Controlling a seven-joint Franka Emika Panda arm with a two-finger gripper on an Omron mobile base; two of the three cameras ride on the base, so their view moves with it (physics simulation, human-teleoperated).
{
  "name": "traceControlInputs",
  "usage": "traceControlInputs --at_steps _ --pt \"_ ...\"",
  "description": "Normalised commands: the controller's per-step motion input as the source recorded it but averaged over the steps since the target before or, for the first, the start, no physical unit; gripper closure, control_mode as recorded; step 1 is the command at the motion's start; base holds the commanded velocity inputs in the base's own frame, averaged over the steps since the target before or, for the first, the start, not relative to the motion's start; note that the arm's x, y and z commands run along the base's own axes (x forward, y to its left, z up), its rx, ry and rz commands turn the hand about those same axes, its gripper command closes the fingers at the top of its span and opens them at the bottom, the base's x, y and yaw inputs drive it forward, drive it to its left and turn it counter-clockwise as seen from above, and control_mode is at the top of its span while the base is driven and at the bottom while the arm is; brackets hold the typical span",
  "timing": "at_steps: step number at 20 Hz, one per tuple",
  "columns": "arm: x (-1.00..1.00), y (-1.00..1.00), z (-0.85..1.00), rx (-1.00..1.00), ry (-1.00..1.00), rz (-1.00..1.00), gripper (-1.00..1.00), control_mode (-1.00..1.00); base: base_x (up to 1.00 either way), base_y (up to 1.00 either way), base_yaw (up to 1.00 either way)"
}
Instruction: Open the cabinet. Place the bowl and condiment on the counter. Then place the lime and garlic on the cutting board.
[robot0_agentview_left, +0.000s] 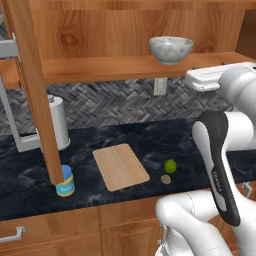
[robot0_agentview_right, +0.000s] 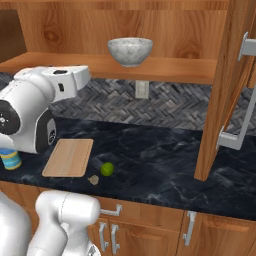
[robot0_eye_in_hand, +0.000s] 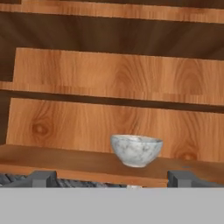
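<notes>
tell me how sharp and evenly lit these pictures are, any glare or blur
Left base view: soft, even light, no glare; the lime casts a faint shadow on the counter. Right base view: equally flat, the garlic is small and soft-edged. Hand view: blurrier, the bowl has fuzzy edges, and the cabinet interior darkens toward the top.

White rounded arm (robot0_agentview_left: 235, 130), glossy black joint covers.

A kitchen is shown here, pretty clearly. Wood cabinets (robot0_agentview_right: 220, 90) are hung over a dark marbled counter (robot0_agentview_right: 160, 160), and a herringbone tile backsplash (robot0_agentview_right: 170, 107) is seen behind a cutting board (robot0_agentview_left: 120, 166).
</notes>
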Motion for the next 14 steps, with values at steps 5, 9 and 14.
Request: traceControlInputs --at_steps 5,9,14 --pt "0.07 0.00 0.19 -0.17 -0.04 0.00 -1.00 -1.00 0.00 0.00 0.00" --pt "0.18 0.00 0.31 -0.15 0.10 0.00 -1.00 -1.00 0.00 0.00 0.00" --pt "0.03 0.00 0.14 -0.17 0.11 -0.06 -1.00 -1.00 0.00 0.00 0.00"
